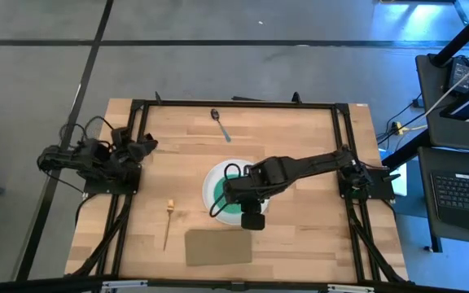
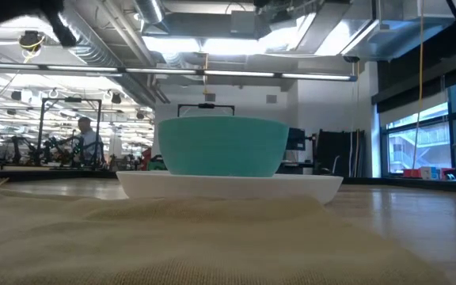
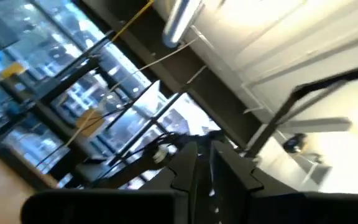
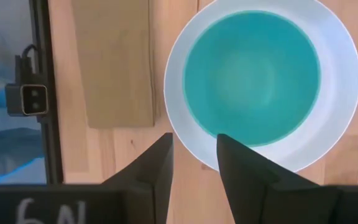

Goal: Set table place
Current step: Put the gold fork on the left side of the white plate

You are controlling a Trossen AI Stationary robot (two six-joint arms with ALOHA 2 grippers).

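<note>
Right wrist view looks straight down past the right gripper (image 4: 193, 163), whose two dark fingers (image 4: 157, 171) stand slightly apart with nothing between them, hanging over the rim of the round white plate (image 4: 344, 81). The smaller teal-green bowl (image 4: 252, 78) sits centred on that plate, just beyond the fingertips and clear of them, and the tan rectangular mat (image 4: 112, 62) lies beside the plate with a strip of bare wood between. In the high view the mat (image 1: 218, 247) lies close to the near edge of the light butcher-block wooden table (image 1: 300, 130), the plate (image 1: 212, 181) and bowl (image 1: 218, 201) just behind it near the middle, with the right arm reaching in from the right edge and its gripper (image 1: 253, 220) above the plate's near side. The thin pale yellowish fork (image 1: 168, 225) lies left of the mat, well apart from the gripper. The small dark metal spoon (image 1: 220, 124) lies near the far edge, well away too. The left gripper (image 1: 141, 146) is moving at the left edge; its fingers (image 3: 185, 177) are pressed nearly together around nothing.
</note>
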